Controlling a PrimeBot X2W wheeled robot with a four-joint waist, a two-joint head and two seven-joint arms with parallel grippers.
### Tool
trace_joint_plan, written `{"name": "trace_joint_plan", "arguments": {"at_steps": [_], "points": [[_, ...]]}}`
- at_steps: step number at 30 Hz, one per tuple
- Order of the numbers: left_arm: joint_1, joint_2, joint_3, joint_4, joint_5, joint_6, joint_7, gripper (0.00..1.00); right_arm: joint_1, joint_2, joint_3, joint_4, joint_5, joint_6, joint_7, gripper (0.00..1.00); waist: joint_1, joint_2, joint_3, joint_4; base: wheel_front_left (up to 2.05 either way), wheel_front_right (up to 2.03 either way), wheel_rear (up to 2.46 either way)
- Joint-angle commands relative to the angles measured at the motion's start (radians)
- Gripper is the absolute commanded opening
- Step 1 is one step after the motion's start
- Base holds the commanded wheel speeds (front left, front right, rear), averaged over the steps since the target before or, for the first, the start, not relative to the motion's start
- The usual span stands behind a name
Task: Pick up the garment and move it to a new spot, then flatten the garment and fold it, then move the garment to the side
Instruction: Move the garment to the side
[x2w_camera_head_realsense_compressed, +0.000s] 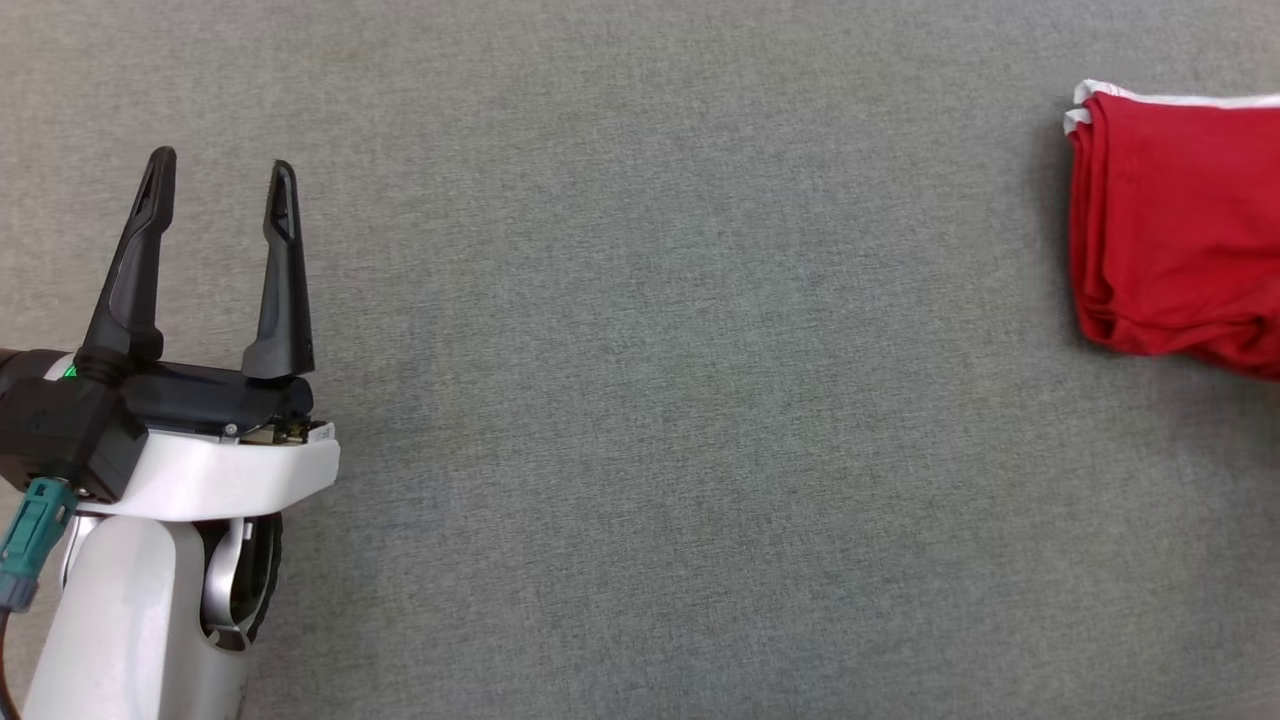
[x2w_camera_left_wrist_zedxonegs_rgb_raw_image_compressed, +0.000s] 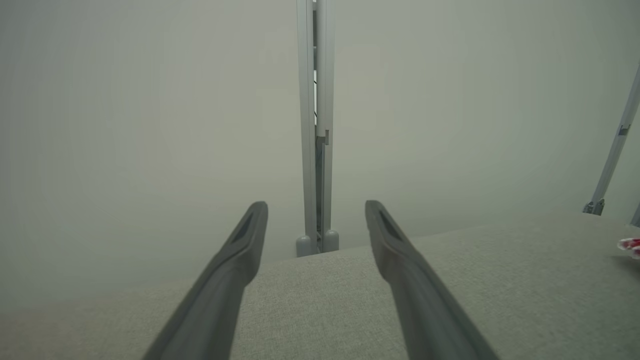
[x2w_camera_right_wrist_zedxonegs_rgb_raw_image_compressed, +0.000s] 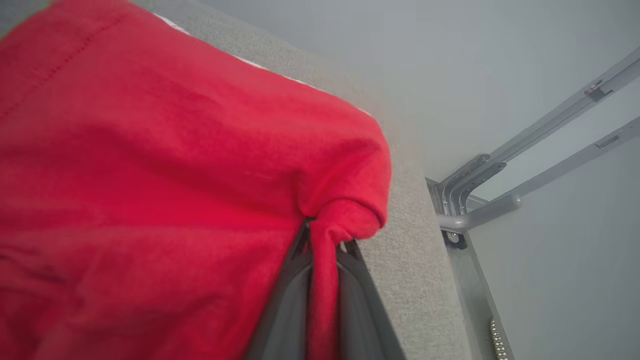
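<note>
The garment (x2w_camera_head_realsense_compressed: 1175, 220) is red with white trim, folded into a thick stack at the far right edge of the grey table in the head view. Up close in the right wrist view, the garment (x2w_camera_right_wrist_zedxonegs_rgb_raw_image_compressed: 165, 190) bunches at one corner, and my right gripper (x2w_camera_right_wrist_zedxonegs_rgb_raw_image_compressed: 324, 240) is shut on that pinched fold of cloth, its fingers mostly wrapped by it. My left gripper (x2w_camera_head_realsense_compressed: 222, 175) hovers at the left side of the table, far from the garment, open with nothing between its fingers (x2w_camera_left_wrist_zedxonegs_rgb_raw_image_compressed: 250, 235). A sliver of the garment (x2w_camera_left_wrist_zedxonegs_rgb_raw_image_compressed: 631, 245) peeks in at the left wrist view's right edge.
The grey cloth-covered table (x2w_camera_head_realsense_compressed: 640, 400) stretches wide between the two arms. Grey metal frame posts (x2w_camera_left_wrist_zedxonegs_rgb_raw_image_compressed: 315, 125) rise behind the table's far edge. More frame bars (x2w_camera_right_wrist_zedxonegs_rgb_raw_image_compressed: 500, 200) stand just past the table's corner beside the garment.
</note>
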Motion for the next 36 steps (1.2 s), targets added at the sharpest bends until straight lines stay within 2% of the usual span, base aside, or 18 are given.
{"name": "trace_joint_plan", "arguments": {"at_steps": [1,4,7,8,9,10,15,20,24,26,28,36], "points": [[-0.002,0.006,0.003,-0.004,0.007,-0.003,-0.003,1.0,-0.026,-0.026,0.004,0.005,-0.014,0.0,-0.012,0.0,0.0,0.0,0.007,-0.009,0.0,0.0,0.0],[-0.006,0.013,-0.002,-0.007,0.01,-0.006,-0.003,1.0,-0.054,-0.058,0.011,0.021,-0.065,0.0,-0.024,0.0,0.0,0.0,0.015,-0.016,0.0,0.0,0.0],[-0.014,0.016,-0.007,-0.007,0.009,-0.007,-0.002,1.0,-0.08,-0.06,0.004,0.043,-0.094,0.0,-0.031,0.0,0.0,0.0,0.02,-0.018,0.0,0.0,0.0],[-0.016,0.016,-0.009,-0.006,0.009,-0.007,-0.003,1.0,-0.086,-0.057,0.003,0.049,-0.107,0.0,-0.033,0.22,0.0,0.0,0.02,-0.019,0.0,0.0,0.0],[-0.017,0.016,-0.01,-0.004,0.008,-0.006,-0.003,1.0,-0.092,-0.054,-0.006,0.057,-0.112,0.0,-0.035,0.56,0.0,0.0,0.02,-0.02,0.0,0.0,0.0],[-0.016,0.016,-0.011,-0.002,0.006,-0.006,-0.003,1.0,-0.097,-0.045,-0.019,0.066,-0.118,0.0,-0.035,1.0,0.0,0.0,0.019,-0.021,0.0,0.0,0.0],[0.007,0.009,-0.014,0.012,-0.004,0.0,-0.003,1.0,-0.083,-0.007,-0.108,0.058,-0.122,0.0,-0.042,1.0,0.0,0.0,-0.012,-0.031,0.0,0.0,0.0],[0.029,0.001,-0.013,0.023,-0.011,0.009,-0.003,1.0,-0.028,0.055,-0.202,-0.064,-0.107,0.0,-0.039,1.0,0.0,0.0,-0.057,-0.038,0.0,0.0,0.0],[0.055,-0.006,-0.012,0.03,-0.016,0.017,-0.003,1.0,0.05,0.139,-0.26,-0.222,-0.064,0.0,-0.039,1.0,0.0,0.0,-0.104,-0.03,0.0,0.0,0.0],[0.069,-0.009,-0.012,0.033,-0.018,0.022,-0.003,1.0,0.095,0.174,-0.271,-0.293,-0.059,0.0,-0.039,1.0,0.0,0.0,-0.128,-0.019,0.0,0.0,0.0],[0.086,-0.012,-0.01,0.035,-0.02,0.027,-0.003,1.0,0.149,0.236,-0.276,-0.379,-0.041,0.0,-0.04,1.0,0.0,0.0,-0.162,0.004,0.0,0.0,0.0],[0.159,-0.007,-0.009,0.039,-0.028,0.043,0.0,1.0,0.278,0.383,-0.218,-0.574,-0.057,0.0,0.026,1.0,0.0,0.0,-0.235,0.073,0.0,0.0,0.0]]}}
